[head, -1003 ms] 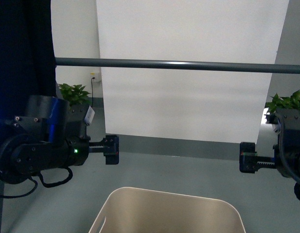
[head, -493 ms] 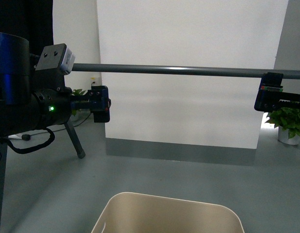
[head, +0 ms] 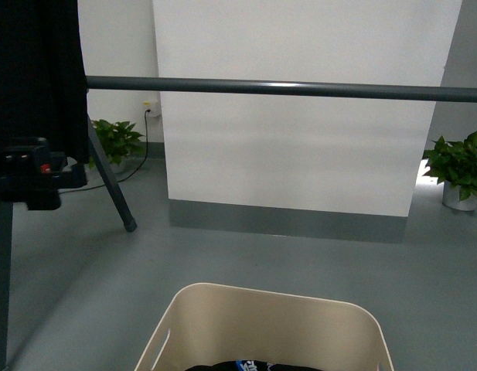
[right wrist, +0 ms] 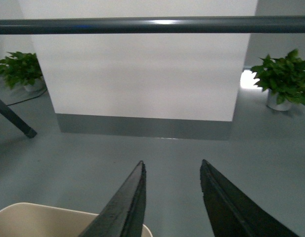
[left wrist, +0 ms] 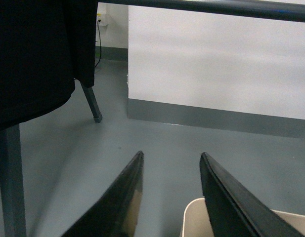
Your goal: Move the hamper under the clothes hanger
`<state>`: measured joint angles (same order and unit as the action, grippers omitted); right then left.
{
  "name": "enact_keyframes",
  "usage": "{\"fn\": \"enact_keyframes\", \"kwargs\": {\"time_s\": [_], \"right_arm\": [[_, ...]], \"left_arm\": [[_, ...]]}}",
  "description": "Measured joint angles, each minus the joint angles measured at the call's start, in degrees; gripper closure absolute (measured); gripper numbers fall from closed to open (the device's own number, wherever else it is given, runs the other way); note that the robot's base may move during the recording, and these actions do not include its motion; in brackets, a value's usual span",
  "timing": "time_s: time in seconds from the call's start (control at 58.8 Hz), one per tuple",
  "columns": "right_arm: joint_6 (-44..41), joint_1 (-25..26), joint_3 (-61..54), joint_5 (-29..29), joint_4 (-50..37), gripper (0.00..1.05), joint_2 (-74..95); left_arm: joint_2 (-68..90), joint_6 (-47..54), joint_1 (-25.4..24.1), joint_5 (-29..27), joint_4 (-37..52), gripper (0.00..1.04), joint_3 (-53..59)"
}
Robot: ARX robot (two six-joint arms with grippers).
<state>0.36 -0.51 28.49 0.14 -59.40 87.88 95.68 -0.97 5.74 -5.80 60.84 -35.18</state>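
Note:
The beige hamper (head: pixel 261 325) stands on the floor at the bottom middle of the front view, with something dark inside it. Beyond and above it runs the dark grey bar of the clothes hanger (head: pixel 300 88), one angled leg (head: pixel 110 182) at the left. A rim corner of the hamper (left wrist: pixel 192 219) shows just beyond my left gripper (left wrist: pixel 172 154), which is open and empty. The right gripper (right wrist: pixel 172 162) is open too, above the hamper's other corner (right wrist: pixel 53 219), and faces the bar (right wrist: pixel 152 24). In the front view only a dark part of the left arm (head: pixel 25 174) shows.
A black garment (head: pixel 37 69) hangs from the bar's left end. A white wall panel (head: pixel 300 154) stands behind the rack. Potted plants sit on the grey floor at the left (head: pixel 118 139) and right (head: pixel 458 166). A cable runs down from a wall socket (head: pixel 149 104).
Both arms have drawn back out of the middle of the front view: the left now shows only at the left edge, the right is gone. Dark contents now show inside the hamper.

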Motion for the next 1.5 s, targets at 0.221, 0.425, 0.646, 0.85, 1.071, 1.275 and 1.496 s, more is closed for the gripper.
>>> {"fn": "enact_keyframes", "kwargs": {"time_s": [0.221, 0.425, 0.646, 0.85, 1.071, 1.275, 1.496], "right_arm": [[-0.2, 0.5, -8.6, 0.0, -0.7, 1.02, -6.8], [-0.3, 0.5, -16.0, 0.0, 0.6, 1.03, -16.0], [-0.3, 0.5, -22.4, 0.0, 0.3, 1.03, -21.2], [-0.3, 0.5, -24.8, 0.0, 6.0, 1.03, -29.9], [-0.3, 0.5, -27.0, 0.0, 14.1, 1.03, -40.1], [-0.3, 0.5, -28.0, 0.0, 23.2, 1.03, -50.6], [-0.3, 0.5, -28.2, 0.0, 31.8, 1.03, -60.1]], "left_arm": [[-7.5, 0.0, -1.0, 1.6, 1.6, 1.02, 10.3], [-14.5, 0.0, -3.2, 3.7, 5.1, 1.01, 20.5], [-23.7, 0.2, -5.6, 5.7, 1.6, 1.01, 26.3], [-31.8, 0.2, -5.6, 5.8, -3.3, 1.01, 29.8], [-42.2, 0.3, -5.6, 5.8, -10.8, 1.01, 32.5], [-53.1, 0.5, -5.6, 5.8, -20.0, 1.01, 34.1], [-63.6, 0.6, -5.6, 5.8, -29.3, 1.01, 34.1]]}}
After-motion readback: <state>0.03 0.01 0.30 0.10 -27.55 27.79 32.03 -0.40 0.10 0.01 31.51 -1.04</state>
